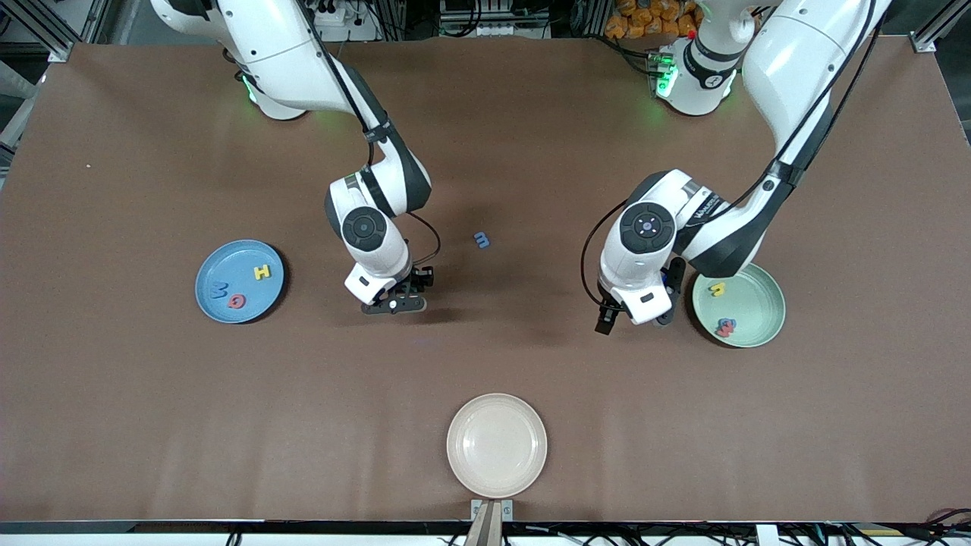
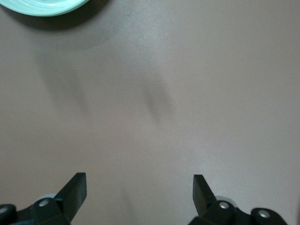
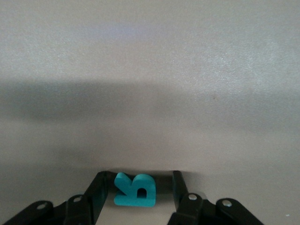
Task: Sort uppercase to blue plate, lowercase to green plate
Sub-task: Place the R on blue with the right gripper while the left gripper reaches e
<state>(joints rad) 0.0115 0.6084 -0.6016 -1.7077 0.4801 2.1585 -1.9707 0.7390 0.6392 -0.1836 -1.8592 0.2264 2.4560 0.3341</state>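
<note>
Teal letter [image 3: 134,190] between the fingers of the right gripper [image 1: 396,299], pads close on either side, contact not clear, over bare table beside the blue plate [image 1: 240,281] with yellow H [image 1: 262,271], blue W [image 1: 219,289], red Q [image 1: 237,301]. Left gripper [image 1: 633,318] spread wide, empty, beside the green plate [image 1: 738,305]. Blue m [image 1: 482,240] loose between the arms.

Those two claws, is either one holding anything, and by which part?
The right claw has a teal letter between its fingers, not yet gripped by any part. The left claw is open over bare table beside the green plate, holding nothing.
</note>
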